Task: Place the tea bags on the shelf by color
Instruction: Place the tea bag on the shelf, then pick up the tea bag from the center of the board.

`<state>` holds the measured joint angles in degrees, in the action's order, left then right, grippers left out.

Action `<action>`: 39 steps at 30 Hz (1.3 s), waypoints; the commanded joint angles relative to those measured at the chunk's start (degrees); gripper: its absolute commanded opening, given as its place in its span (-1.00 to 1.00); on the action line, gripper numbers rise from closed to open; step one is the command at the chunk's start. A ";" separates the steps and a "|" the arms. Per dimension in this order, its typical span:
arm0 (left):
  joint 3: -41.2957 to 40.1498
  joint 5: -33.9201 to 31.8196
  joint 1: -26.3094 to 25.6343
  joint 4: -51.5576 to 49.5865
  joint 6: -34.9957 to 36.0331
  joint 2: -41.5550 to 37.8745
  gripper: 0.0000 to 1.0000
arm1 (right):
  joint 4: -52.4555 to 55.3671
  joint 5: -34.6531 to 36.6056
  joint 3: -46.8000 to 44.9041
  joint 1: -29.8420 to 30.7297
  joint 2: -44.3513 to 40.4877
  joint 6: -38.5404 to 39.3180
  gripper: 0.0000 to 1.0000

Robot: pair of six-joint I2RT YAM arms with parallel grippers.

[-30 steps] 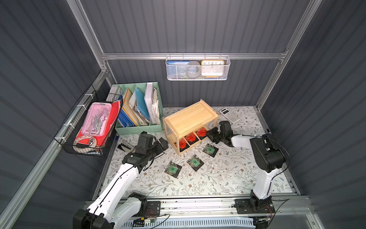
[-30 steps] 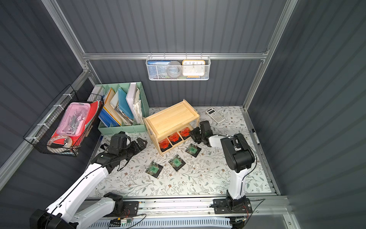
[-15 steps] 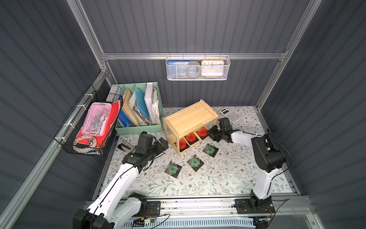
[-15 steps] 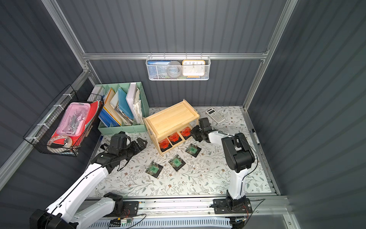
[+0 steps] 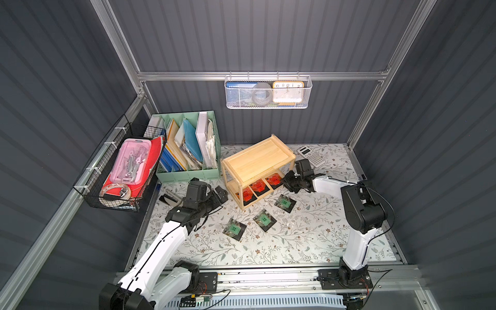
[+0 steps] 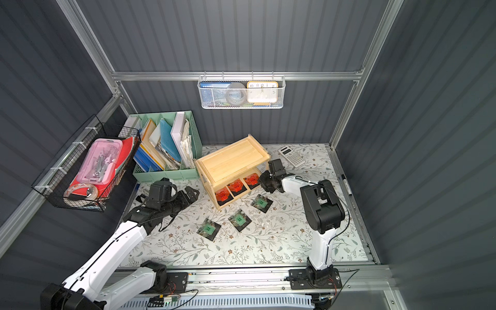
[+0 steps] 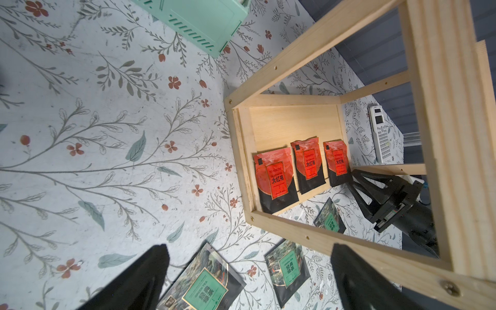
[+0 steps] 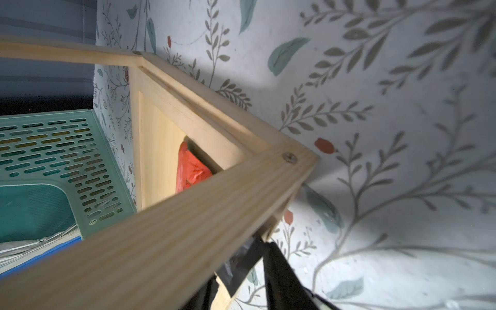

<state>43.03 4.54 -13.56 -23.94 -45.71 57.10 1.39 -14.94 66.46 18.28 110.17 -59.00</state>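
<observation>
Right pincer [image 5: 290, 183] sits low at the shelf's 3 o'clock end, its tips at the corner of the lower tier. I cannot tell whether it is clenched on anything or merely part-way apart. In the right wrist view the wooden post hides the gap, and only parts of both black fingers [image 8: 281, 279] and a dark sachet corner [image 8: 241, 264] between them show. Left pincer [image 5: 221, 195] hovers at the shelf's 9 o'clock side, released, its fingers [image 7: 150, 271] spread wide with nothing between them.

Take a top view as the dial, with the back wall at 12. The floral table [image 5: 308, 241] fills the floor. The mint-green file organizer [image 5: 188, 174] stands at 10 o'clock, packed with folders and papers. The shelf [image 5: 255, 158] stands just past centre toward 12, turned askew, close beside the organizer. A calculator [image 5: 308, 157] lies at 1 o'clock, near the shelf's back corner. Three orange-red tea bags [image 5: 258, 185] lie side by side on the lower tier, the one nearest 3 o'clock just at the right pincer's tips. Three green tea bags [image 5: 264, 220] lie flat on the table in a loose diagonal row at the shelf's 6 o'clock side, apart from one another.
</observation>
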 commanded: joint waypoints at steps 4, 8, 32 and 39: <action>-0.25 0.47 0.29 -0.43 0.72 -0.74 1.00 | 2.48 3.07 0.63 0.26 -1.56 1.27 -0.28; -0.24 0.47 0.29 -0.67 0.91 -1.12 1.00 | 2.40 3.39 0.05 0.26 -2.03 1.08 -0.28; -7.50 5.06 0.29 1.40 -7.50 -7.88 1.00 | 2.83 -7.57 -17.05 6.87 -19.89 4.48 -0.21; -9.64 7.61 0.29 1.09 -9.90 -8.84 1.00 | -0.99 -9.32 -23.48 14.93 -24.74 2.26 -0.20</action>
<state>34.50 10.24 -13.50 -23.05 -53.69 49.52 2.04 -22.83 45.10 31.16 86.94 -55.92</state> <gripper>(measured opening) 0.997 0.399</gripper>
